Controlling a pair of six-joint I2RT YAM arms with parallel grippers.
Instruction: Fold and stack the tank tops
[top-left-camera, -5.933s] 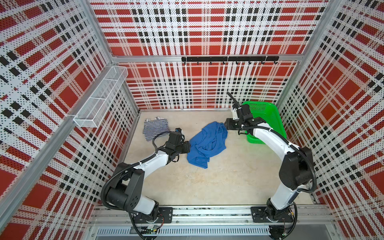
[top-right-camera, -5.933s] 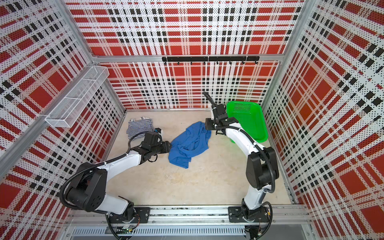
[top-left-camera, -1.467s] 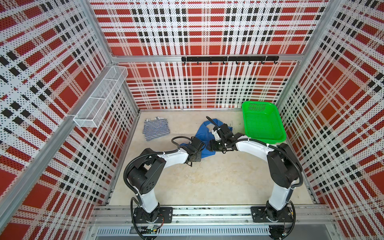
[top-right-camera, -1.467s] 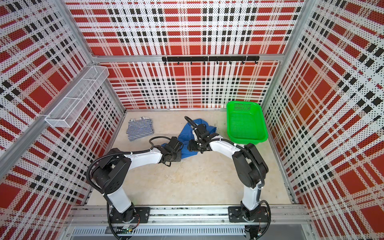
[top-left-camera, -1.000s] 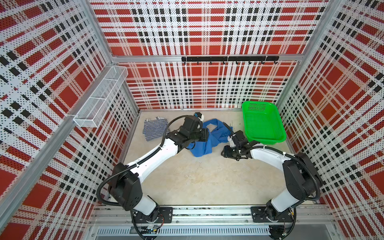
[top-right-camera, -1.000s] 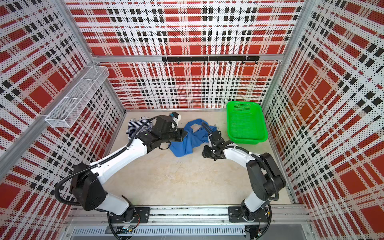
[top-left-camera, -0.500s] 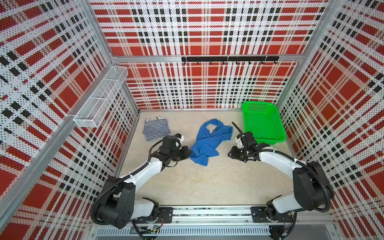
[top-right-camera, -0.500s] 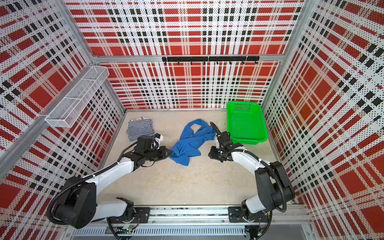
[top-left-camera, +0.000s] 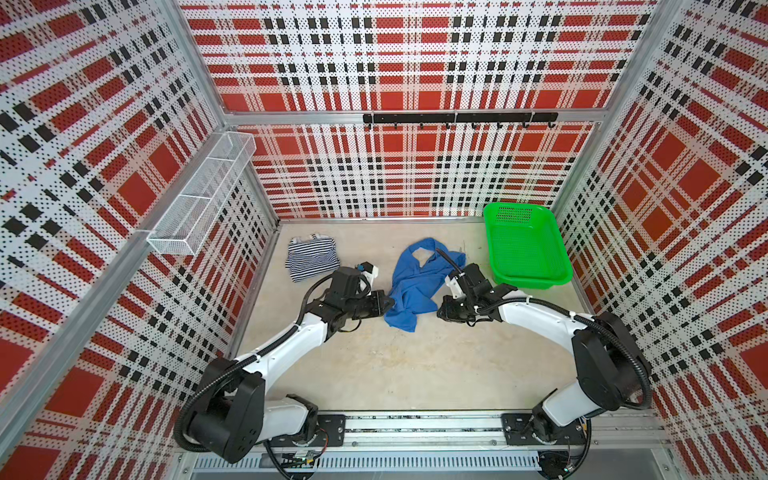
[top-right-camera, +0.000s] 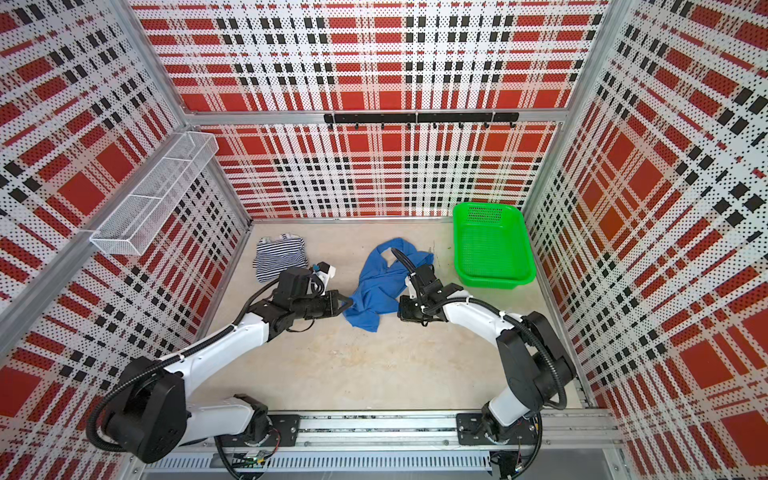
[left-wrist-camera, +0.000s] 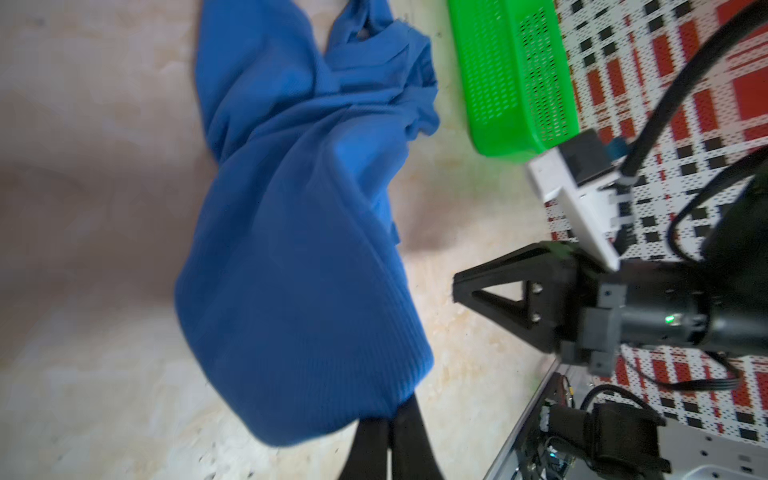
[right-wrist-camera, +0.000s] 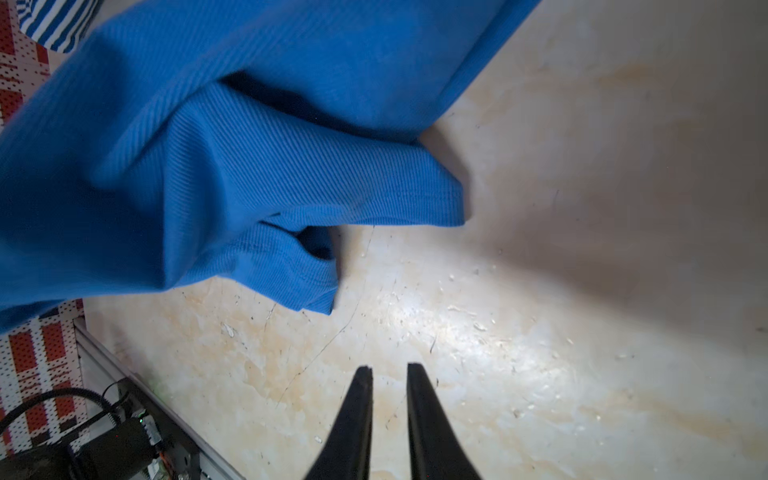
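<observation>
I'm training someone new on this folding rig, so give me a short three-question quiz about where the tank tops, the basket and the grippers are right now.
1. True or false: the striped tank top lies inside the green basket.
2. Which gripper is clamped on the blue tank top? A: left gripper. B: right gripper. C: both.
3. Fill in: the green basket is ____.

Key:
1. False; it lies on the table, well apart from the basket.
2. A; the right gripper's jaws stand slightly apart and hold nothing.
3. Empty.
</observation>
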